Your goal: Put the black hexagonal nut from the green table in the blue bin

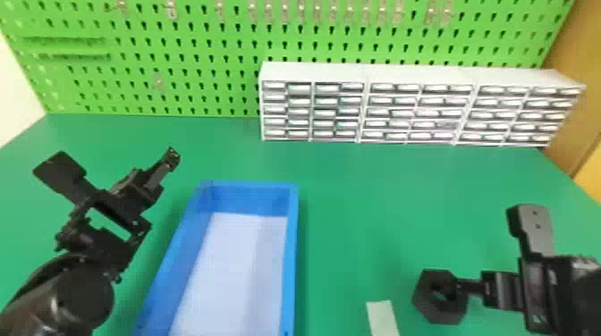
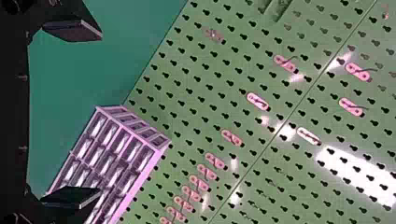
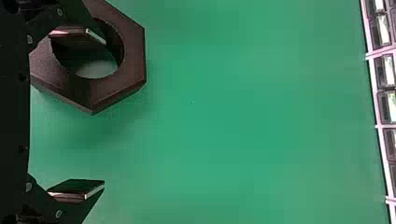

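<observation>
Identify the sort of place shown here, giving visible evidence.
Probably a workshop or robotics lab: a green pegboard with hooks stands behind a white rack of small drawers, and a blue bin sits on the green table.

The black nut (image 1: pixel 440 312), six-sided around a wide round hole, is well apart, right of the bin (image 1: pixel 292 241), blue, oblong, upright, open-topped and pale-floored.
</observation>
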